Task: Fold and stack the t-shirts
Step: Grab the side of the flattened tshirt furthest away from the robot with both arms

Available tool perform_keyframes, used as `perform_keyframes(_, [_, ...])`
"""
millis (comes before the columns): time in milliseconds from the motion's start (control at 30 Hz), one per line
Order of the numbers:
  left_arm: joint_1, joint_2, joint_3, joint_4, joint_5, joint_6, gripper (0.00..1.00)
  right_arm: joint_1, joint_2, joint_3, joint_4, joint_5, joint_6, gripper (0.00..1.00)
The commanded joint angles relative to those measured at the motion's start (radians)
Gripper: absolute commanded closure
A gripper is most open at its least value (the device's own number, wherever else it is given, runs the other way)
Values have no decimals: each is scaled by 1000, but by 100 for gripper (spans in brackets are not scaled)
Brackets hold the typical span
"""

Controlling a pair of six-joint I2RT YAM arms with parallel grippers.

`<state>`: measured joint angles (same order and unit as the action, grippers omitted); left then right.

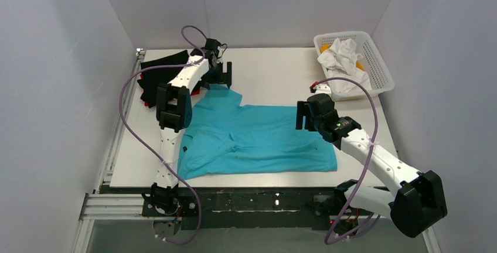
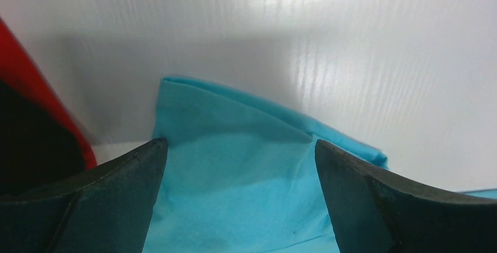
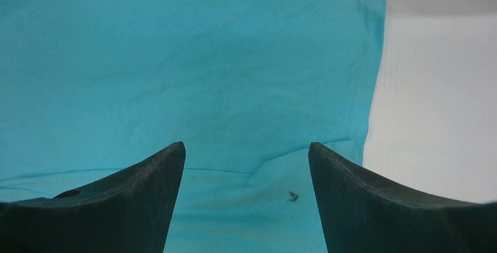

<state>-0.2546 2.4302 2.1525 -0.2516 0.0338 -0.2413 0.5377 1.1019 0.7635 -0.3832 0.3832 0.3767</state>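
Note:
The turquoise-blue t-shirt (image 1: 258, 139) lies spread flat on the white table, collar to the left. My left gripper (image 1: 221, 76) is open just above the shirt's far-left sleeve (image 2: 234, 165), with cloth between its fingers. My right gripper (image 1: 306, 116) is open over the shirt's far-right edge (image 3: 193, 77), near its hem corner. A black folded t-shirt (image 1: 158, 74) lies at the far left on a red one, whose edge (image 2: 35, 89) shows in the left wrist view.
A white mesh basket (image 1: 375, 60) holding crumpled white cloth stands at the far right corner. White walls enclose the table on three sides. The aluminium frame rail (image 1: 117, 206) runs along the near edge.

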Motion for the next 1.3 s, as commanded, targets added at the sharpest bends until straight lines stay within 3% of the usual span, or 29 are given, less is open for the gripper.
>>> perform_keyframes(0, [-7, 32, 91, -47, -120, 55, 2, -10, 6, 44, 23, -25, -23, 15])
perform_keyframes(200, [-7, 100, 149, -59, -158, 21, 2, -17, 30, 48, 36, -25, -39, 16])
perform_keyframes(300, [-6, 116, 150, -73, -168, -9, 7, -20, 51, 62, 26, -34, -40, 17])
perform_keyframes(567, [-12, 102, 92, -128, -147, -90, 44, -23, 66, 75, 21, -52, -46, 20])
perform_keyframes(700, [-18, 67, 24, -128, -188, -99, 57, -25, 57, 75, 13, -40, -45, 20])
perform_keyframes(900, [-18, 61, 32, -155, -207, -82, 100, -45, 58, 85, -40, 7, 19, 20])
perform_keyframes(1100, [-17, 31, 58, -172, -245, -51, 100, -161, 98, 130, -140, 29, 165, 20])
perform_keyframes(1267, [-17, -19, 30, -168, -248, -50, 100, -283, 264, 272, -271, 91, 302, 22])
